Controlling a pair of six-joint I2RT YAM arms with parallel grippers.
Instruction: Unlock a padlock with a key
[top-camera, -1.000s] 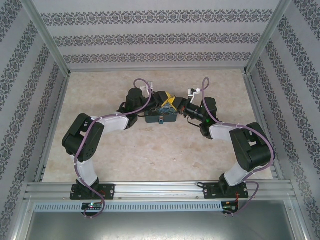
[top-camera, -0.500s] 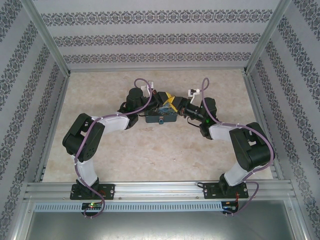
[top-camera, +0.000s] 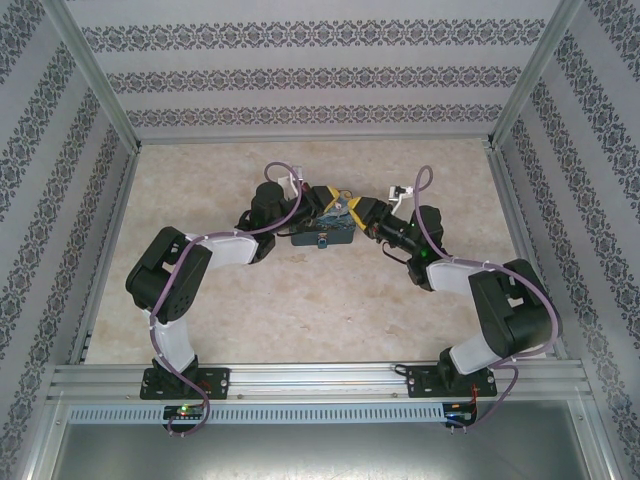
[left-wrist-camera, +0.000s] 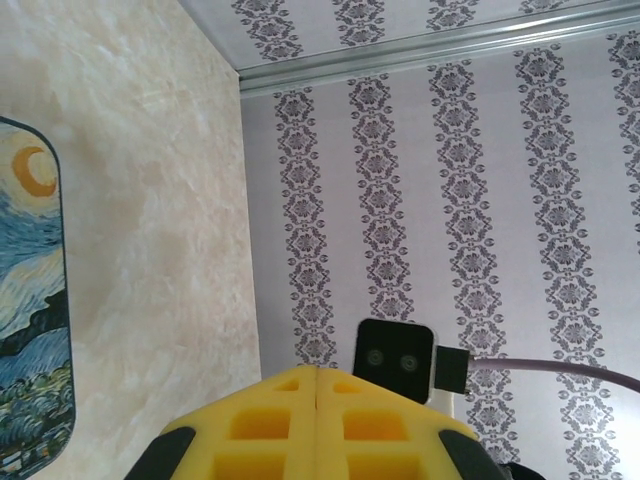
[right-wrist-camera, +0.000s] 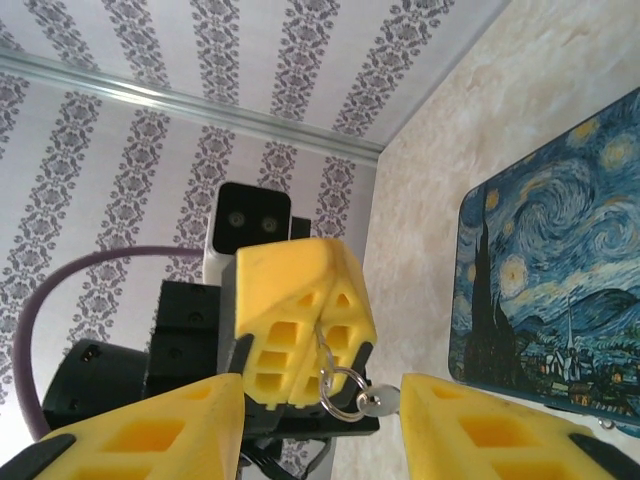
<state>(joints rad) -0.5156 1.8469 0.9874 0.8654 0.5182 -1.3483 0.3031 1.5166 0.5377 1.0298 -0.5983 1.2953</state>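
Yellow foam fingers of the left gripper (right-wrist-camera: 318, 340) are pressed together on a thin wire loop (right-wrist-camera: 322, 352). From it hang a small key ring (right-wrist-camera: 341, 388) and a short metal piece that I take for the key (right-wrist-camera: 378, 402). Over the last second the right arm has swung its elbow outward and drawn the right gripper (top-camera: 362, 212) back a little from the left one. The two now nearly meet at the far edge of the blue tin (top-camera: 322, 236). In the right wrist view its own fingers (right-wrist-camera: 150, 430) stand wide apart, one on each side of the dangling ring, touching nothing. I judge this as lining up to take the key from the left gripper, a handover not yet made. The ring hangs free on its wire, so the key may turn or slip as the fingers come in. The tin lies on the counter (top-camera: 300, 310) close by both grippers and may limit how low they can go, while the patterned walls stand well apart from them
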